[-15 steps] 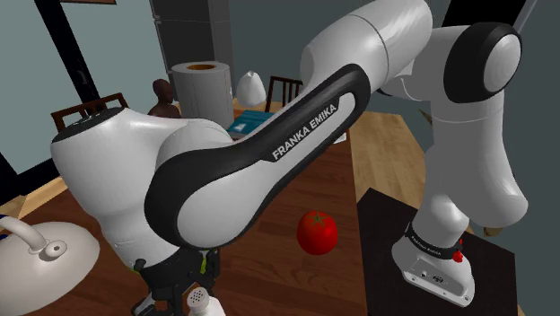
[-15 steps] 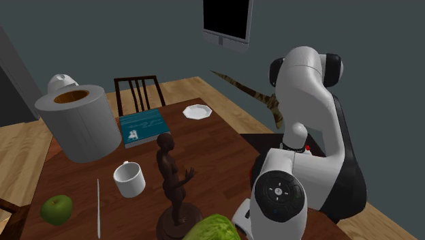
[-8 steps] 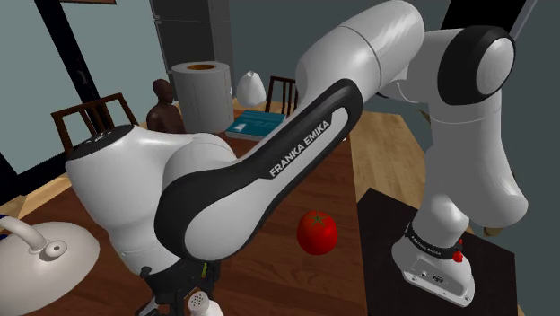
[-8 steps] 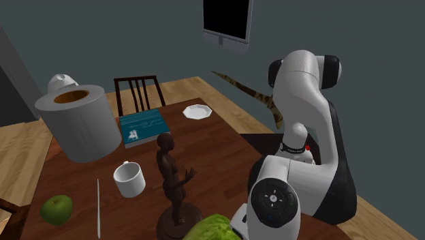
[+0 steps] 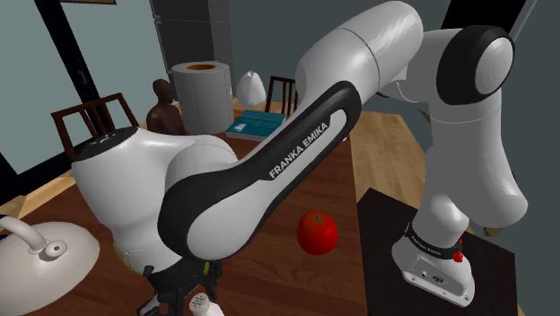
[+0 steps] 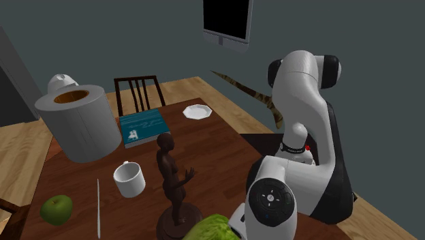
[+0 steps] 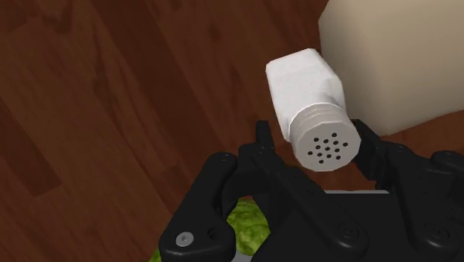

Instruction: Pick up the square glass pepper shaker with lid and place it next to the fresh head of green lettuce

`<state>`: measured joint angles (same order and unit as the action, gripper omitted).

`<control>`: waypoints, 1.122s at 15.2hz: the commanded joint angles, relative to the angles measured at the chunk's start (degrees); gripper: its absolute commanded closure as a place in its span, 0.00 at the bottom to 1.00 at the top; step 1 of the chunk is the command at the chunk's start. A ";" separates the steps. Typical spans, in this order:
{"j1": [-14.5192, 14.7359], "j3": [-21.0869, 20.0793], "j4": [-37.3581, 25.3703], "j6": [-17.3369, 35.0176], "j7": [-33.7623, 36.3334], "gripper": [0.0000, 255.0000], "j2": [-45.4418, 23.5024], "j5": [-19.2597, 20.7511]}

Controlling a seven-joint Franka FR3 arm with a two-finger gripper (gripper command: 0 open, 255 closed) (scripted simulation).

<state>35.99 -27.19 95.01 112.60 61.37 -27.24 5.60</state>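
Observation:
In the wrist view the pepper shaker [image 7: 308, 93] is a white square body with a round lid full of holes. My gripper [image 7: 316, 143] is shut on it, one black finger [image 7: 263, 146] on each side just below the lid. It hangs tilted above the brown wooden table [image 7: 111, 112]. The green lettuce [image 7: 242, 227] shows just behind the hand. In the shoulder view the gripper [image 5: 191, 301] and the shaker's lid [image 5: 198, 300] sit at the bottom edge, under the arm's big white joint. In the second exterior view the lettuce [image 6: 214, 228] lies by the arm's wrist.
A cream-coloured object [image 7: 394, 59] stands close beside the shaker, and a white domed thing [image 5: 45, 256] sits nearby. A brown figurine [image 6: 174, 181], white mug [image 6: 129, 178], green apple [image 6: 56, 208], paper roll [image 6: 78, 123], teal book [image 6: 143, 126] and plate [image 6: 197, 111] share the table. A red tomato [image 5: 317, 232] lies near the stand.
The arm's lower joint has shifted a little toward the shoulder view's right, carrying the shaker along. The grip on the shaker is unchanged.

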 commanded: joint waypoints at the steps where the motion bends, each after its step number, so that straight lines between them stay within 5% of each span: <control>1: 0.27 -0.23 0.88 0.71 -0.04 0.00 -0.74 -0.17; 5: 0.55 -0.21 0.02 0.25 0.16 0.00 -1.13 -0.03; 9: 0.35 -0.55 -5.52 -6.51 -0.34 0.00 0.22 -0.74; 17: 0.35 -0.55 -5.51 -6.50 -0.33 0.00 0.22 -0.74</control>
